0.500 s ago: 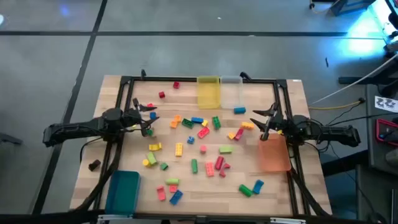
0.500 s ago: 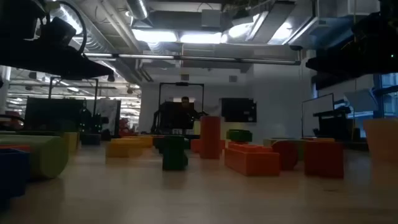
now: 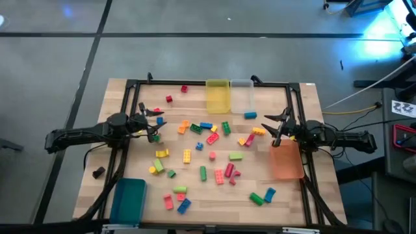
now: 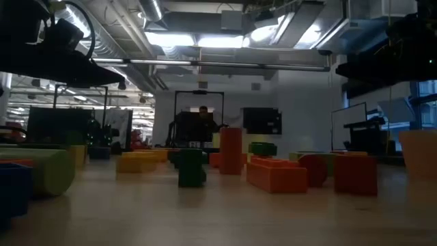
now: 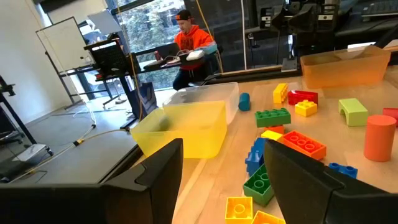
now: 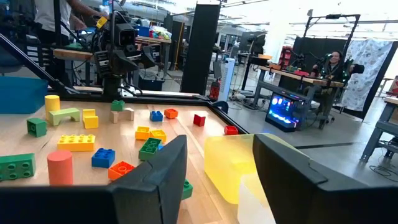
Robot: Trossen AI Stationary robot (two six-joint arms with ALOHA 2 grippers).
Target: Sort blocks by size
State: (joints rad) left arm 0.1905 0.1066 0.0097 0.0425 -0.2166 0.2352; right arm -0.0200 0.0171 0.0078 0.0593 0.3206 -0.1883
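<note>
The left arm reaches in level from nine o'clock of the table (image 3: 123,195), and its left end effector (image 3: 155,122) hangs above the wood with the fingers (image 5: 155,180) spread and nothing between them. The right arm comes in level from three o'clock, opposite to it. The right end effector (image 3: 271,127) also has its fingers (image 6: 152,177) apart and empty, just beside the orange bin (image 3: 286,161), which lies toward four o'clock.

The blocks (image 3: 208,153) are scattered over the middle of the table between the two end effectors, in red, yellow, green, blue, orange and pink, some short and some long. A few lie apart toward six o'clock. The yellow bin (image 3: 218,96) and the clear bin (image 3: 242,95) stand side by side at twelve o'clock. The teal bin (image 3: 129,200) is at seven o'clock.
</note>
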